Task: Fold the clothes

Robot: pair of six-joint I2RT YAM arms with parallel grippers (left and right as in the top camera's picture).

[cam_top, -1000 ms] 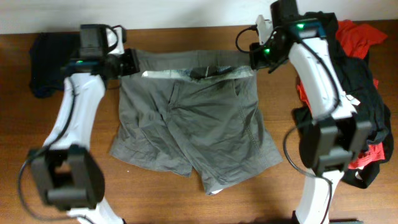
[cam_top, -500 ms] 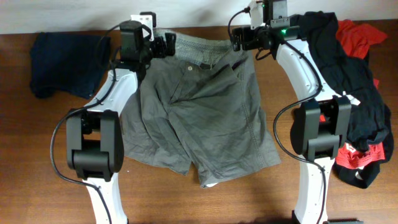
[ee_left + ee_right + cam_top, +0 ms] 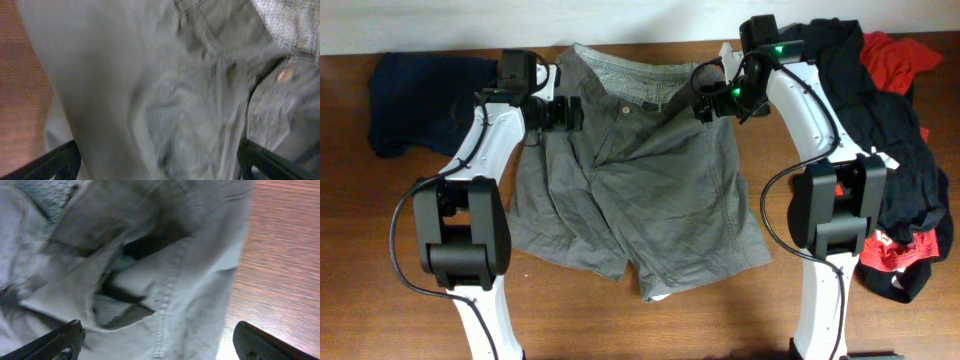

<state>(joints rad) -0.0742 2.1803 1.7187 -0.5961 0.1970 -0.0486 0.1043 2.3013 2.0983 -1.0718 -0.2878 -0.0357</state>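
Both claws have let go of the waistband and drawn back from the far edge since a moment ago. We now see the grey shorts (image 3: 640,190) lying flat on the worktop (image 3: 380,230), waist away from the arms and leg hems toward them. Left claw (image 3: 568,112) and right claw (image 3: 704,104) hang spread wide and empty, just over the cloth at either hip. We judge the fold turns on the fly line running far to near between them; each outer seam lies outward of its own claw.
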